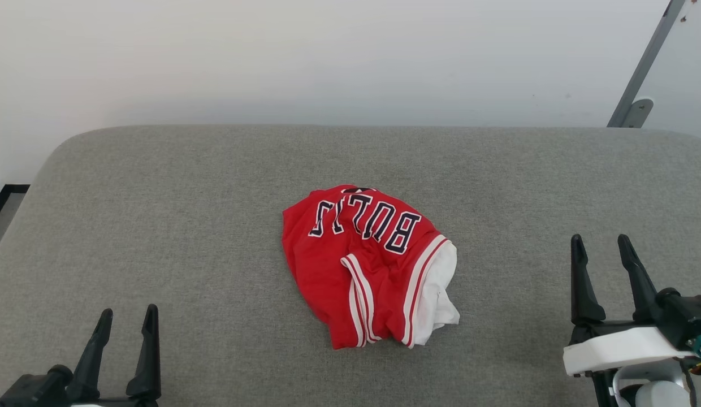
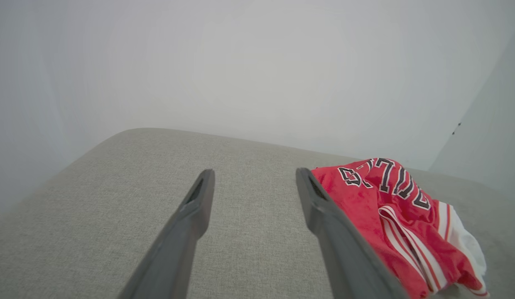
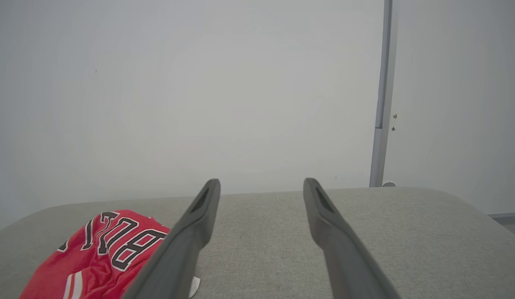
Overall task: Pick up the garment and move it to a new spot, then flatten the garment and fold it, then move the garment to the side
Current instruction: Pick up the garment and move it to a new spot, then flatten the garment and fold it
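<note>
Setup check: the garment (image 1: 370, 265) is lying in a crumpled heap near the middle of the grey padded surface (image 1: 158, 226), with the "BULLS" lettering reading upside down from the head view and a white sleeve (image 1: 441, 294) bunching at its near right edge. The left gripper (image 1: 129, 310) is hovering at the near left with its fingers spread wide and nothing between them. The right gripper (image 1: 600, 238) is hovering at the near right, equally wide and empty. Both are sitting well apart from the cloth, which is lying between them. Judging the step in hand as the first pick-up, with nothing lifted yet. To do it well, I am favouring a pinch on a raised ridge, such as the striped trim (image 1: 359, 299) or the sleeve, since a fold standing proud is giving the fingers something to close on. Coming down too deep is risking a catch on the cushion cover beneath. The fabric is looking soft and will likely drape, so the lift is needing enough height for the hanging part to clear the surface. Containers: nothing here is serving as one, and the garment is resting loose on the padding itself.
</note>
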Controlling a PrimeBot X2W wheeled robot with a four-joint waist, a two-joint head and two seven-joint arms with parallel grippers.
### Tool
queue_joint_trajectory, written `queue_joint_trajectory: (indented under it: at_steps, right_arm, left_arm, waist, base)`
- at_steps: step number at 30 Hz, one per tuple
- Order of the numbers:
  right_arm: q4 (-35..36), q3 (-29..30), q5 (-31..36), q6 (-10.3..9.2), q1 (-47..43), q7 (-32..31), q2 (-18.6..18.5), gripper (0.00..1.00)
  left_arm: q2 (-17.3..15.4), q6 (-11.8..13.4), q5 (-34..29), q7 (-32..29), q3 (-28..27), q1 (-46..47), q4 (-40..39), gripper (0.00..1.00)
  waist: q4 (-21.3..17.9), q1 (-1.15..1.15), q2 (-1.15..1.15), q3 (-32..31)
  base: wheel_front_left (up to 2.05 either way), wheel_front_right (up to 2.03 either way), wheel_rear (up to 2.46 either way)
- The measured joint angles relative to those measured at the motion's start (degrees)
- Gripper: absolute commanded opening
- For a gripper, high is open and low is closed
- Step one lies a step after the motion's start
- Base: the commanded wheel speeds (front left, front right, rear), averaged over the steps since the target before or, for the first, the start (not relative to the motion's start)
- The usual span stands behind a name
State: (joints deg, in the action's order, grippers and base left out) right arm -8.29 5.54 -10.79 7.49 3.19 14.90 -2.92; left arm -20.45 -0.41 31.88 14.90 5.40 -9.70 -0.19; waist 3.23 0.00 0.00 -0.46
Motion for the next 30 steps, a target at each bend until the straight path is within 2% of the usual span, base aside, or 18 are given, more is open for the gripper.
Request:
queue_joint_trajectory:
  at_steps: [7,13,23,30]
  right_arm:
    - [0.0,0.6,-0.9,0.0,-0.6,0.0,0.0,1.0]
    - [-0.3,0.7,-1.3,0.0,-1.1,0.1,0.0,1.0]
    - [-0.5,0.3,-1.9,0.0,-1.9,0.1,0.0,1.0]
    - [-0.9,-2.4,-2.0,0.0,-2.3,-0.7,0.0,1.0]
  left_arm:
    - [3.5,-3.1,-3.3,0.0,-2.7,0.1,0.7,1.0]
    - [5.3,-4.6,-5.0,0.0,-3.7,0.3,2.0,1.0]
    - [6.7,-5.7,-8.1,0.0,-4.8,1.0,2.9,1.0]
    - [7.2,-6.2,-9.3,0.0,-4.8,1.0,3.0,1.0]
  waist:
    - [-0.3,0.0,0.0,0.1]
    - [-0.5,0.0,0.0,0.0]
    - [-0.6,0.0,0.0,-0.2]
    - [-0.2,0.0,0.0,-0.3]
  base:
    - [0.0,0.0,0.0]
    - [0.0,0.0,0.0]
    - [0.0,0.0,0.0]
    - [0.0,0.0,0.0]
